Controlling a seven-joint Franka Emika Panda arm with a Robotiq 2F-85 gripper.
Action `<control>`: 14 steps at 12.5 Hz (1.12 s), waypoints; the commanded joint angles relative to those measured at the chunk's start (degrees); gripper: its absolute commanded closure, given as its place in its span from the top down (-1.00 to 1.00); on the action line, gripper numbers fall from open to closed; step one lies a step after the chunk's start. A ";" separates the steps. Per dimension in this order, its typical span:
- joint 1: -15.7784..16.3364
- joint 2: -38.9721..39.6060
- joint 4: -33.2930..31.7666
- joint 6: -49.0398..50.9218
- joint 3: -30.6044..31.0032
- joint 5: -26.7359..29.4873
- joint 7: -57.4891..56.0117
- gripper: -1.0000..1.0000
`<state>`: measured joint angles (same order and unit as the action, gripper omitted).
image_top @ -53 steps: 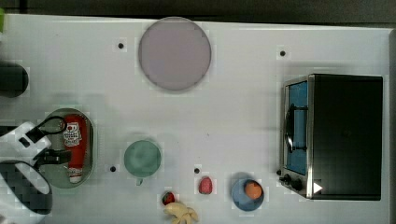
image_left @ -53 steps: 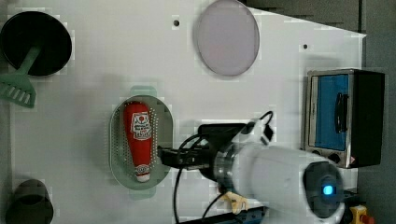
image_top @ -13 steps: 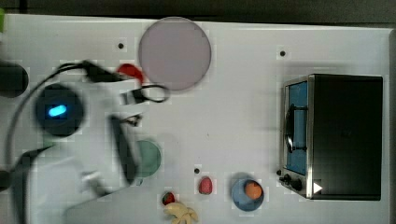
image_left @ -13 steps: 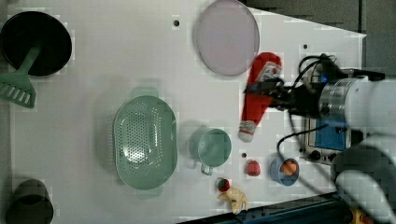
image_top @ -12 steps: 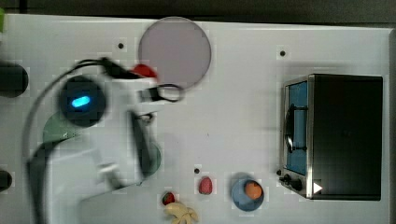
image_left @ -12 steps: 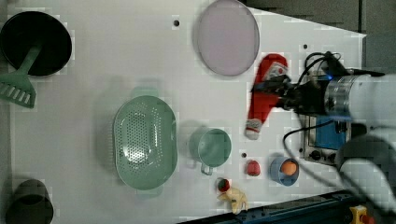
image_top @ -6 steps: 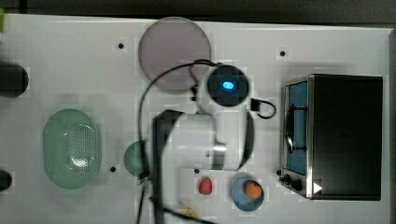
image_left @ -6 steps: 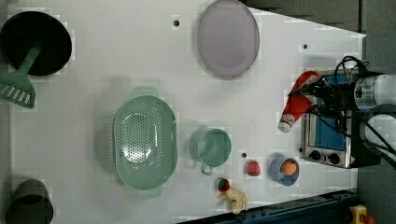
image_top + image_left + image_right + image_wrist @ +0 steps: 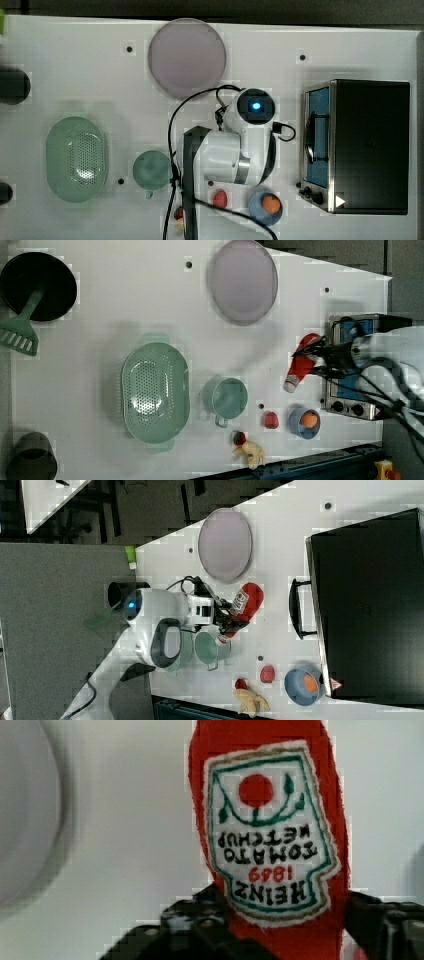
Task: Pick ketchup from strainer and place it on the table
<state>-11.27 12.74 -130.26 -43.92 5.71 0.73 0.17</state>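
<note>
One small red squeeze bottle of ketchup [image 9: 303, 363] with a white label and white cap sits between the black fingers of the gripper [image 9: 320, 361], right of centre in the left view, just left of the toaster oven [image 9: 357, 390]. The bottle hangs tilted, cap end toward the lower left, red base toward the upper right. In the wrist view the label [image 9: 270, 832] reads upside down, and dark finger pads [image 9: 200, 925] flank the bottle on either side near the lower edge of the frame. The jaws stand fairly wide, pressed on the bottle's sides; it appears gripped, though contact on the far side is hard to confirm.

The pale green oval plastic strainer [image 9: 155, 393] with its perforated bottom lies left of centre in the left view, with nothing in it, well apart from the bottle. The round green cup [image 9: 226, 397] stands between strainer and bottle. The white flat tabletop [image 9: 110, 305] carries a round lilac plate [image 9: 243, 281] at the upper centre.

In the right view the bottle [image 9: 245, 602] is at mid-frame, just below the plate [image 9: 224, 544], with the gripper [image 9: 226, 619] reaching from the left. In the top view the white arm body [image 9: 230, 150] covers the bottle; the strainer [image 9: 76, 159] is at the left edge, the cup [image 9: 151, 171] beside the arm.
</note>
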 commanded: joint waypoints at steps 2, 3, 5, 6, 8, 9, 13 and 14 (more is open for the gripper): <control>1.53 0.36 -0.87 -3.63 1.13 0.15 -1.96 1.00; 1.55 -1.73 0.06 -2.49 1.40 0.16 -1.91 1.00; 1.62 -6.07 3.52 2.67 2.01 0.20 -1.71 1.00; 1.63 -7.80 5.87 6.75 2.19 0.21 -0.63 1.00; 1.76 -10.43 11.65 14.31 2.51 0.19 0.52 1.00; 1.79 -11.27 14.67 17.01 2.82 0.14 0.52 1.00; 1.91 -12.30 26.30 28.98 4.24 0.14 0.52 1.00; 1.85 -12.28 28.77 32.19 4.21 0.12 0.61 1.00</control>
<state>-9.49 -1.07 -101.67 -13.61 9.51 0.60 0.10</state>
